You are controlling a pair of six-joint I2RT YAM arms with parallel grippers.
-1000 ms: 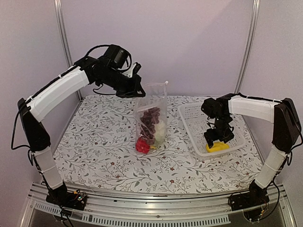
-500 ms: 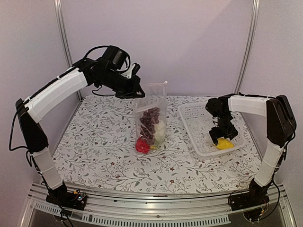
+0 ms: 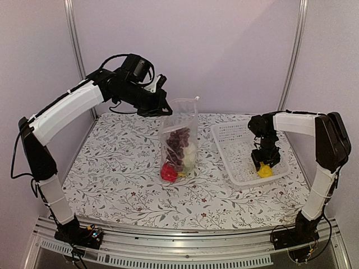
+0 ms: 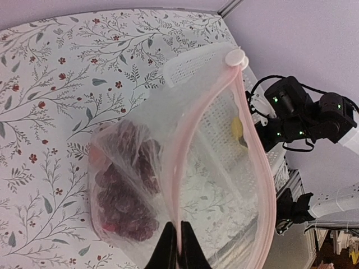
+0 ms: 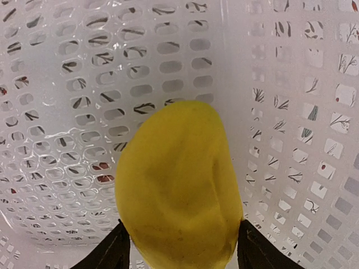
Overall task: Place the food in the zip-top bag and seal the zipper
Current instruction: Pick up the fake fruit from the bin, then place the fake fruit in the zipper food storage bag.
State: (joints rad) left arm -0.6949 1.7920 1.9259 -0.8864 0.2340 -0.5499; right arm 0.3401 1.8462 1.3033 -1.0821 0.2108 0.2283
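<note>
My left gripper (image 4: 178,246) is pinched tight on the pink zipper (image 4: 252,151), holding the clear bag (image 3: 188,112) upright at the middle of the tabletop (image 3: 112,168), nearer its far edge. 3 foods show inside: purple grapes (image 3: 179,140), a red pepper (image 3: 168,172) and white cauliflower (image 3: 190,152). By the right edge, my right gripper (image 5: 185,246) reaches into the white basket (image 3: 230,145), 2 fingers flanking a yellow piece (image 5: 176,185) at its near corner. I cannot tell whether they grip it.
</note>
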